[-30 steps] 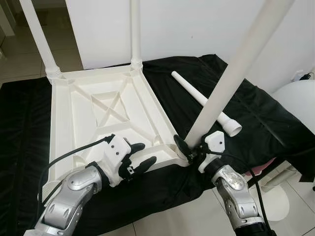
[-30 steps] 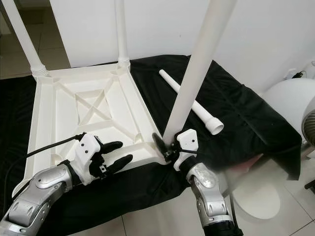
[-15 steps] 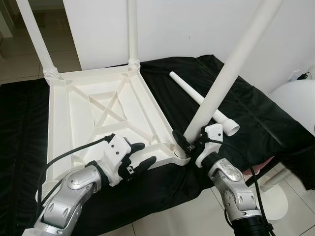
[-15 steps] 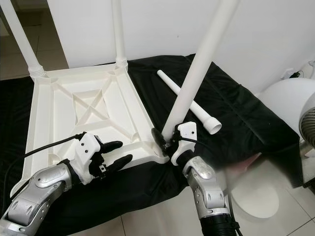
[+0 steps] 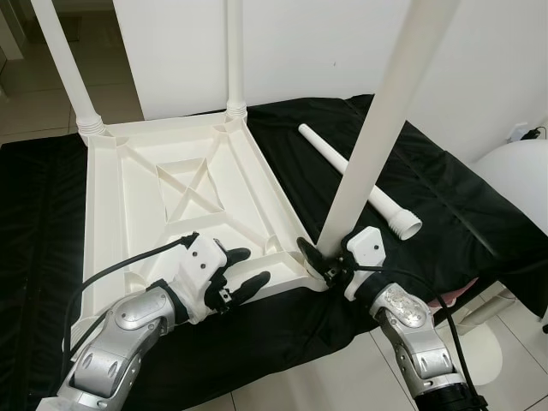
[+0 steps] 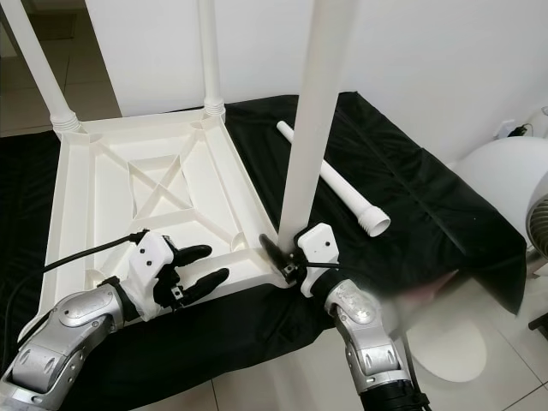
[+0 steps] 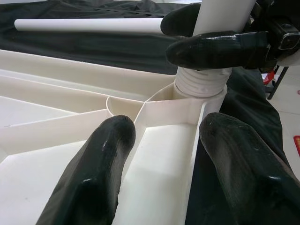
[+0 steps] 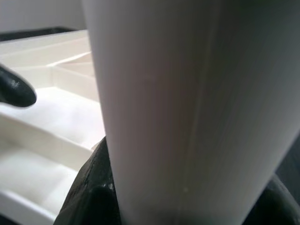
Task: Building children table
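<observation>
A white plastic table top lies upside down on a black cloth. Two white legs stand in its far corners. My right gripper is shut on the base of a third leg, which stands nearly upright at the near right corner. In the left wrist view its ribbed end sits in the corner socket. My left gripper is open at the table top's near edge, its fingers either side of the rim. A loose leg lies on the cloth.
A white rounded object stands at the right, beyond the cloth. A white wall rises behind the table top. Pale tiled floor runs along the cloth's near edge.
The leg in my right gripper has swung from leaning right to nearly upright over the near right corner. My left gripper has stayed at the near edge.
</observation>
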You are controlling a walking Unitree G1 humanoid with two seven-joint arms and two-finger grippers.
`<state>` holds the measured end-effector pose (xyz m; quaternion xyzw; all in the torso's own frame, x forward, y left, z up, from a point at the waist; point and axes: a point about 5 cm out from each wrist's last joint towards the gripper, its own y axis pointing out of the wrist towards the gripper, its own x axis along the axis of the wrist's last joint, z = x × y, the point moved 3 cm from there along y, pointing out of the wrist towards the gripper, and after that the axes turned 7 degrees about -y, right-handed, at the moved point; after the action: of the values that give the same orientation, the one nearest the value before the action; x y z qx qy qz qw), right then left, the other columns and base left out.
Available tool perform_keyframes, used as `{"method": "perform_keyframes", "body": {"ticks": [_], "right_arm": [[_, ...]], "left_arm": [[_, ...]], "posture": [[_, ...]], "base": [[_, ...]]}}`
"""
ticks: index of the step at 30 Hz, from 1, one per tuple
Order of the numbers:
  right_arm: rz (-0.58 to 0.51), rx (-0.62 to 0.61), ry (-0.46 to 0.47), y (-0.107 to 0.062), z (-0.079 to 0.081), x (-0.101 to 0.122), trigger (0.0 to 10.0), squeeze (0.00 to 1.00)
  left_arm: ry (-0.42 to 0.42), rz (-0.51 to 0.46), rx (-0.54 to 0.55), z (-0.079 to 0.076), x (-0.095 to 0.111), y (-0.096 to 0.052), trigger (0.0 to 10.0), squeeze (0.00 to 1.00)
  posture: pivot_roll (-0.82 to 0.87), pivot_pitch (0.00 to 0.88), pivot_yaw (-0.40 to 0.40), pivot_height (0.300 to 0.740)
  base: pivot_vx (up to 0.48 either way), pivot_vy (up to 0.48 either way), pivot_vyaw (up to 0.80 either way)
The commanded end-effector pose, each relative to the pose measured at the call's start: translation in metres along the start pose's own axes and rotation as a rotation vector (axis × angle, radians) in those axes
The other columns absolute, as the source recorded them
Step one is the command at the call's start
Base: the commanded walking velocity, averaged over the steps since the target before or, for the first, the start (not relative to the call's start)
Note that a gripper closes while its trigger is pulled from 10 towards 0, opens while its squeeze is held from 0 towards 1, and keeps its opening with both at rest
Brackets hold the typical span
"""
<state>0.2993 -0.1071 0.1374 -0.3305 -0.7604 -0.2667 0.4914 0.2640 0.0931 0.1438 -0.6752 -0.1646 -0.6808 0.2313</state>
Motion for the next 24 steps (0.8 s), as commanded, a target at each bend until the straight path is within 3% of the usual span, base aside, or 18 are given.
{"method": "perform_keyframes", "body": {"ticks": [1,6,12,24], "right_arm": [[0.073,0.067,0.012,-0.005,0.011,-0.017,10.0,0.0],[0.068,0.1,0.056,-0.005,0.012,-0.018,10.0,0.0],[0.067,0.106,0.236,-0.006,0.012,-0.021,10.0,0.0],[0.138,0.08,0.336,0.0,0.008,-0.028,10.0,0.0]], "left_arm": [[0.021,-0.001,-0.023,0.0,0.003,0.0,10.0,0.0],[0.028,0.0,-0.022,0.002,0.003,0.0,10.0,0.0],[0.035,0.0,-0.018,0.003,0.004,-0.001,10.0,0.0],[0.038,0.002,-0.011,0.004,0.004,-0.001,10.0,0.0]], "posture": [[0.0,0.025,-0.026,0.74],[0.0,0.025,-0.023,0.74],[0.0,0.028,-0.025,0.74],[0.0,0.031,-0.024,0.74]], "base": [[0.0,0.0,0.0],[0.0,0.0,0.0],[0.0,0.0,0.0],[0.0,0.0,0.0]]}}
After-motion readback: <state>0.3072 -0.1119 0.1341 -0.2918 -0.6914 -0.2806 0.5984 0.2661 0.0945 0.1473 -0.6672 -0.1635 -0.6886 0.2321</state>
